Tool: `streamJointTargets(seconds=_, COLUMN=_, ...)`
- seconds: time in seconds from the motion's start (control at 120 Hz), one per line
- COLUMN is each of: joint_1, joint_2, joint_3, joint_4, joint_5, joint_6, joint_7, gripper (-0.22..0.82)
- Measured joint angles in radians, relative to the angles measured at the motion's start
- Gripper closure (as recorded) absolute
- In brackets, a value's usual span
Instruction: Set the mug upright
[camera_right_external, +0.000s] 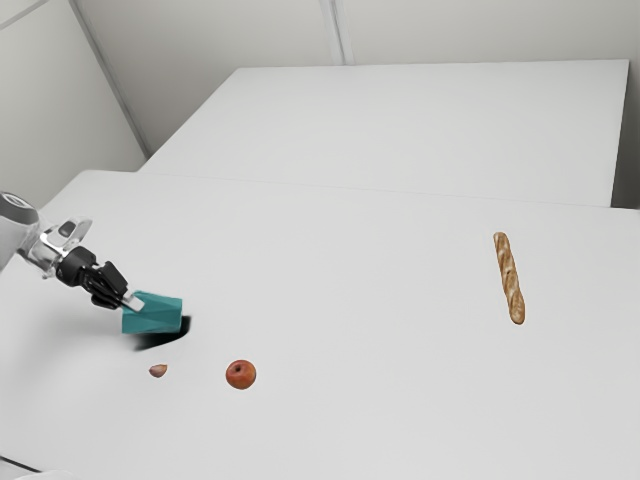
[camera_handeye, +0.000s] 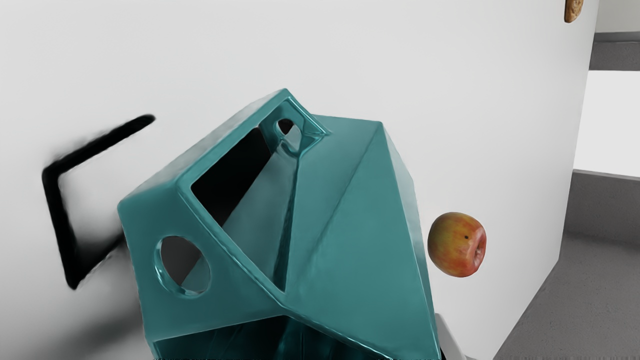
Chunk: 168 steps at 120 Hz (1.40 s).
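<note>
At the exterior view's left, the black gripper reaches down to the near upper edge of the teal, faceted mug. Its dark shadow lies offset below and beside it, and the mug hangs tilted just off the table, held by the gripper. In the wrist view the mug is large and close, with round holes and a long opening facing the camera. One grey finger of the gripper presses along its outer side; the mug hides the other finger.
A red-orange apple and a small brown clove-like piece lie on the white table near the mug. Farther off, toward the exterior view's right, lies a baguette. In the wrist view the apple is beside the mug.
</note>
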Motion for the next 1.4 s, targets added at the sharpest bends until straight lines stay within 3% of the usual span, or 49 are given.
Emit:
streamJointTargets(seconds=0.167, joint_1=-0.002, joint_2=-0.006, joint_3=-0.003, joint_4=0.000, joint_5=0.001, joint_6=0.003, joint_7=0.011, gripper=0.77)
streamJointTargets(seconds=0.35, joint_1=-0.010, joint_2=-0.078, joint_3=-0.038, joint_4=-0.011, joint_5=0.024, joint_6=0.019, joint_7=0.012, gripper=0.78)
streamJointTargets(seconds=0.625, joint_1=-0.015, joint_2=-0.204, joint_3=-0.242, joint_4=-0.010, joint_5=0.303, joint_6=0.084, joint_7=-0.118, gripper=0.78)
streamJointTargets(seconds=0.892, joint_1=-0.013, joint_2=-0.208, joint_3=-0.389, joint_4=-0.011, joint_5=0.533, joint_6=0.124, joint_7=-0.333, gripper=0.78)
streamJointTargets(seconds=1.208, joint_1=-0.015, joint_2=-0.208, joint_3=-0.570, joint_4=-0.023, joint_5=0.627, joint_6=0.194, joint_7=-0.531, gripper=0.78)
streamJointTargets(seconds=1.4, joint_1=-0.045, joint_2=-0.197, joint_3=-0.617, joint_4=-0.023, joint_5=0.681, joint_6=0.212, joint_7=-0.630, gripper=0.78)
